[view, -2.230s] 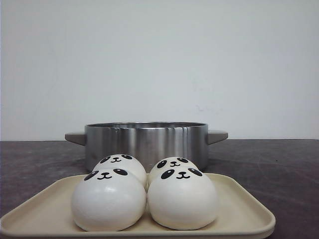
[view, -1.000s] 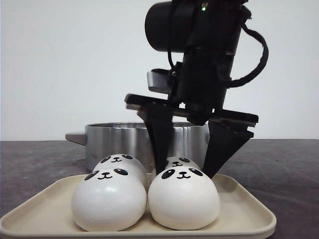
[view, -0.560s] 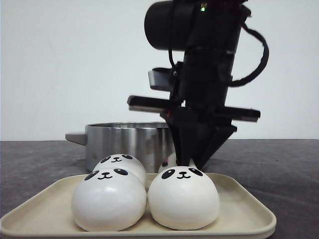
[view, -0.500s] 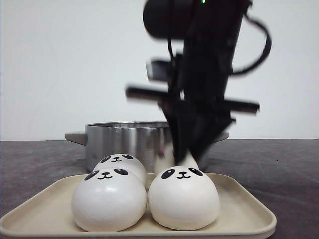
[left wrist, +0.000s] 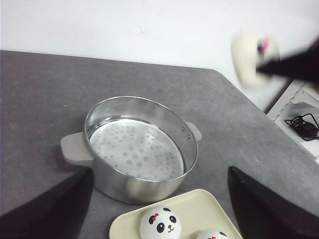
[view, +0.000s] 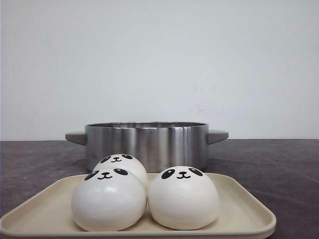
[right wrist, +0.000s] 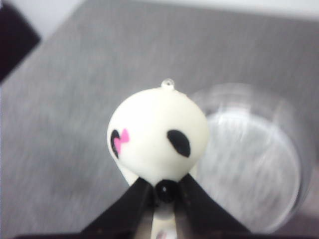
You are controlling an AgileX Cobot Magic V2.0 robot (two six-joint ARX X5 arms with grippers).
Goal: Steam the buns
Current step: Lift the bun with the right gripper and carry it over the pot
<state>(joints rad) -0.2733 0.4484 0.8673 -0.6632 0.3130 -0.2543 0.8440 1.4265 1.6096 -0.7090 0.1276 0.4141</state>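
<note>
**A:** Nearest, on the cream rectangular plastic tray (view: 239, 211): three glossy white panda-faced buns (view: 182, 199), huddled together, touching.

**B:** And the fourth?

**A:** Up in the air. Lifted bun (right wrist: 157, 139) clenched by its face side between the right fingers (right wrist: 122, 216), above the dark grey worktop (view: 279, 159), close to the pot but not squarely over it.

**B:** Left side?

**A:** Left fingers (left wrist: 259, 209) spread wide, grasping nothing, hovering on the tray side of the pot.

**B:** Just behind the tray, then: the round stainless-steel pot (view: 144, 142) with grey side handles, perforated steamer plate (left wrist: 132, 149) inside, no bun on it yet.

**A:** So, for this step: carry high enough to clear the rim, then stop over one quarter of the plate, not the middle. Room needed for three more.

**B:** Slow down too. Blurred in the left wrist view, and probably soft, so likely to squirm out of a narrow pinch.

**A:** Lower until touching the plate, face up if possible, and only then let go. No dropping from height. Beyond it all, only a plain white wall (view: 159, 59).
</note>
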